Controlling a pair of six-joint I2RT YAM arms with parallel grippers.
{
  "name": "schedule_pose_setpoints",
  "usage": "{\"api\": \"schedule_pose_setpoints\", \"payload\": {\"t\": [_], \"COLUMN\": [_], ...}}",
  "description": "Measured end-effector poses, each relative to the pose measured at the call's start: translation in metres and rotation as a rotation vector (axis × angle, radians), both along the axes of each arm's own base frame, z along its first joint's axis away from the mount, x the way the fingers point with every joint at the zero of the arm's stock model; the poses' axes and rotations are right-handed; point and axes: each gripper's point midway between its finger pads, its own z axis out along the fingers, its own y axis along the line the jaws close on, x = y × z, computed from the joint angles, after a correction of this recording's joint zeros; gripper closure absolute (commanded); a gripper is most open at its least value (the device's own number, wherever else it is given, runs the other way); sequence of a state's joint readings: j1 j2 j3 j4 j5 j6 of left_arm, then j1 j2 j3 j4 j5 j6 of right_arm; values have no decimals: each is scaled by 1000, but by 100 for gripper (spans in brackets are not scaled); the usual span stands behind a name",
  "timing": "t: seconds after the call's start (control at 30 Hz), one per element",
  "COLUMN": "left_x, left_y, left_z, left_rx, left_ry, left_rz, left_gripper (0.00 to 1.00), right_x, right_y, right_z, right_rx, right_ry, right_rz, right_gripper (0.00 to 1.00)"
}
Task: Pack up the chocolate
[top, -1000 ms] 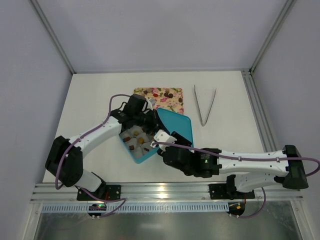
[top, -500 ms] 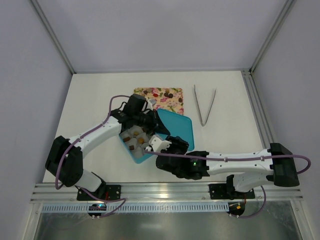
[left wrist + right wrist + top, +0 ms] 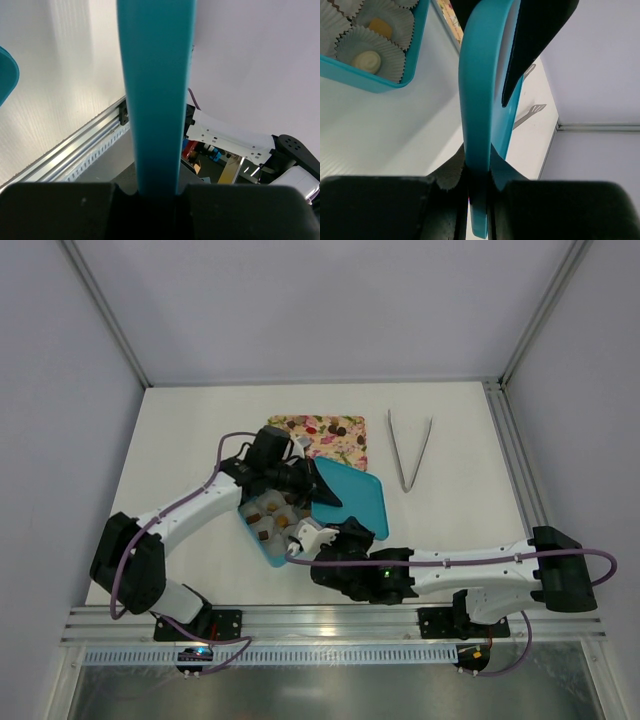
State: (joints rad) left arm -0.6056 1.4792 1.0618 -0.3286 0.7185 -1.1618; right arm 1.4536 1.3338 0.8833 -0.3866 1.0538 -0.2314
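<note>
From above, both arms met at the smooth teal lid point(image 3: 355, 498), held tilted beside the open teal box point(image 3: 258, 543), apparently ready to close it over the chocolate point(image 3: 266, 512) inside. More pieces lay on the floral tray point(image 3: 350, 445), with the metal tongs point(image 3: 410, 450) well apart. The left wrist view showed the left gripper point(image 3: 155, 200) clamped on the lid's thin, rigid edge, and the right wrist view showed the right gripper point(image 3: 479, 197) pinching its curved rim likewise, with rounded pale candies sitting in pleated paper cups point(image 3: 350, 47) at upper left.
</note>
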Motion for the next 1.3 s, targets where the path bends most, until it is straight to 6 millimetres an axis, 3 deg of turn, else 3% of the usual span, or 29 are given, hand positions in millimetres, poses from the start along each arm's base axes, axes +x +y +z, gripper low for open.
{"api": "schedule_pose_setpoints", "payload": {"t": [0.1,0.17,0.33,0.43,0.53,0.77,1.03,1.17,1.3], "left_x": [2,2,2,3,4,17,38,50,59], "left_y": [1,1,4,5,6,15,38,56,78], "left_z": [2,3,9,11,10,9,24,26,24], "left_rx": [-5,-8,-22,-25,-22,1,3,25,82], "left_ry": [0,-6,-42,-56,-69,-103,-174,-193,-205], "left_rz": [8,7,-5,-6,-8,27,106,162,234], "left_gripper": [85,74,34,20,14,13,14,20,29], "right_x": [2,3,6,8,8,8,5,3,1], "right_y": [0,1,-2,-4,-6,-19,-29,-34,-32], "right_z": [3,5,10,12,15,25,20,20,34], "right_rx": [-6,4,19,20,22,41,26,34,103], "right_ry": [-17,-25,-52,-65,-72,-83,-63,-38,22], "right_rz": [-1,-5,-35,-50,-56,-80,-97,-97,-84], "right_gripper": [96,96,96,96,96,96,96,96,96]}}
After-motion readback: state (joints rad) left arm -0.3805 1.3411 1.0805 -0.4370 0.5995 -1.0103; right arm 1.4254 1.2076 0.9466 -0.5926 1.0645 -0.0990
